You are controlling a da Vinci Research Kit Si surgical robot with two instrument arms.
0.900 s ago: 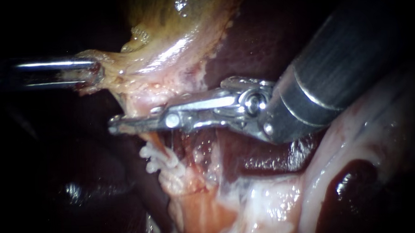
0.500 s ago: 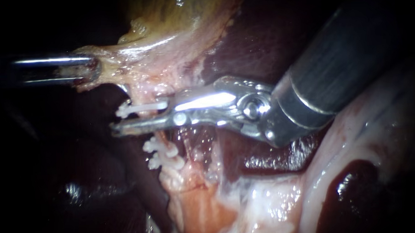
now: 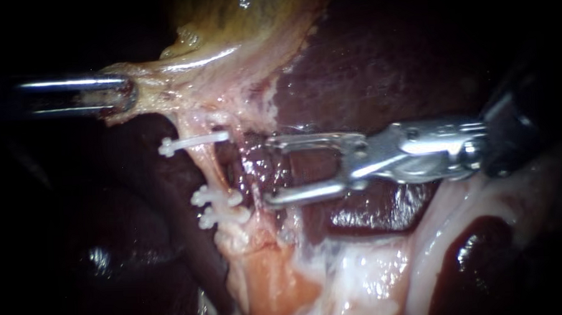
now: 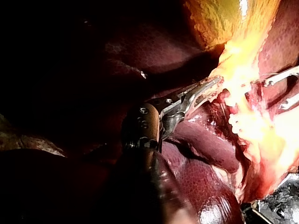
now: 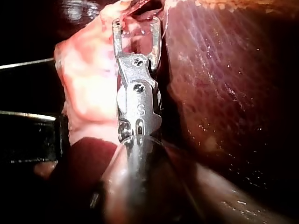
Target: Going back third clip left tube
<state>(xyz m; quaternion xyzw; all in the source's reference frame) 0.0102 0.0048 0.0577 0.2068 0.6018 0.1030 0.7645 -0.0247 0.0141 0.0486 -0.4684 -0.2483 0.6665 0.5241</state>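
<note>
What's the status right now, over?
Left instrument shut on gallbladder tissue. Right instrument open, empty, beside tube. Top clip on tube, above two others. Nothing blocking.

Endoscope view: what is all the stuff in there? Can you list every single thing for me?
gallbladder: one, yellow-green, top middle
liver: one, dark red-brown, behind and right
tube: one, pale pink, running down from the gallbladder
clips: three, white, on the tube; one higher, two close together lower
pale tissue: one patch, white-pink, lower right
left instrument: one, silver, from the left, shut on the gallbladder's pale edge
right instrument: one, silver, from the right, open and empty, beside the tube
</note>
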